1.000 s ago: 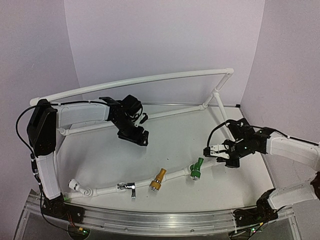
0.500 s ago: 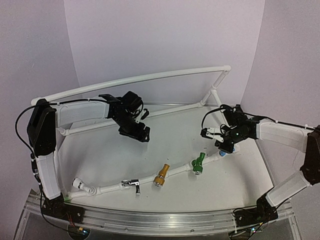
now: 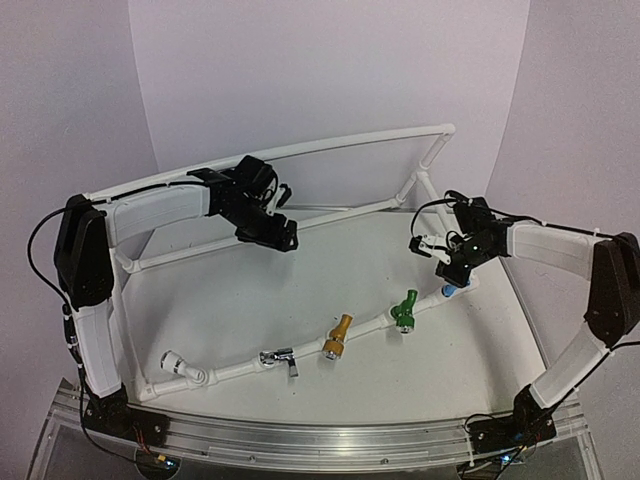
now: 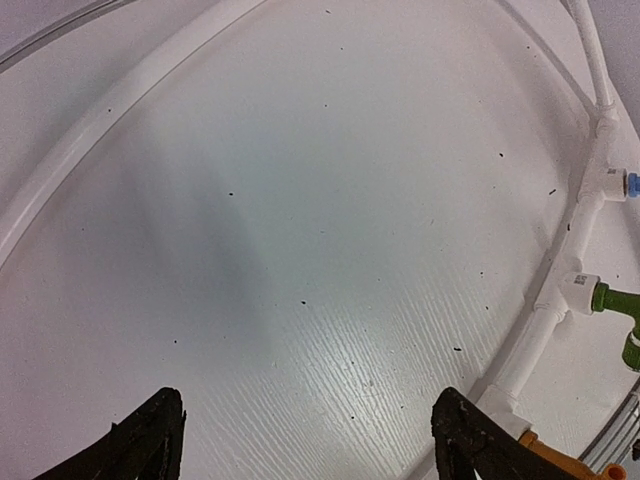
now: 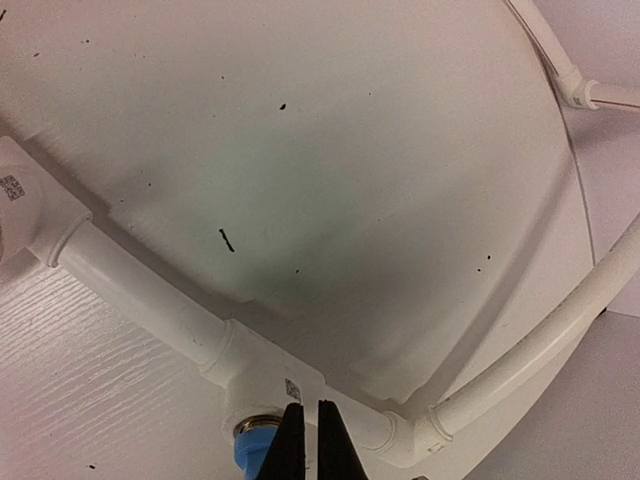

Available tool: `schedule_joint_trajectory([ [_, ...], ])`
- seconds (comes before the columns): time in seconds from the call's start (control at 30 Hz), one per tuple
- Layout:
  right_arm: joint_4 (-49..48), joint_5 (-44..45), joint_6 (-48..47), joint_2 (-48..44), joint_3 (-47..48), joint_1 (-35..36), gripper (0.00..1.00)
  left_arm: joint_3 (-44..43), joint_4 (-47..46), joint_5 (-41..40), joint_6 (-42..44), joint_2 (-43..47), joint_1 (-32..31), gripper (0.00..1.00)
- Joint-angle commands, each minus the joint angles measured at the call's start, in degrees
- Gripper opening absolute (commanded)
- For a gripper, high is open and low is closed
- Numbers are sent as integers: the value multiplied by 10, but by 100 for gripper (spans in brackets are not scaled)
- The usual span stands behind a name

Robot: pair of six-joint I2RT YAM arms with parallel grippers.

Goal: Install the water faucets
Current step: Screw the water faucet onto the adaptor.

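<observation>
Beside blue faucet [image 5: 250, 455], right claw [image 5: 306, 425] closed, left claw [image 4: 306, 425] spread

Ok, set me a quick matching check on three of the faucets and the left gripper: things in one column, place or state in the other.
1 silver faucet
2 green faucet
3 blue faucet
4 left gripper

A open, above the table
B beside the shut tips of the right gripper
C just left of the yellow faucet
D between yellow and blue

Pairs: 1-C, 2-D, 3-B, 4-A
</observation>
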State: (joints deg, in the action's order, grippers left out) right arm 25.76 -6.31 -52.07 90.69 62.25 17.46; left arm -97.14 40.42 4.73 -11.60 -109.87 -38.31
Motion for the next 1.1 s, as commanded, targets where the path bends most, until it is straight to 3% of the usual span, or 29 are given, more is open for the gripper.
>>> schedule_joint_trajectory([
  [0.0,-22,45,-9,4,28,-35,6,-9,-10,-4,0,-7,3,86],
  [0.5,95,-9,-6,57,171,-64,15,15,-16,5,-5,-10,4,85],
  [1.07,174,12,-142,66,133,-120,12,36,-23,6,-14,-1,4,85],
])
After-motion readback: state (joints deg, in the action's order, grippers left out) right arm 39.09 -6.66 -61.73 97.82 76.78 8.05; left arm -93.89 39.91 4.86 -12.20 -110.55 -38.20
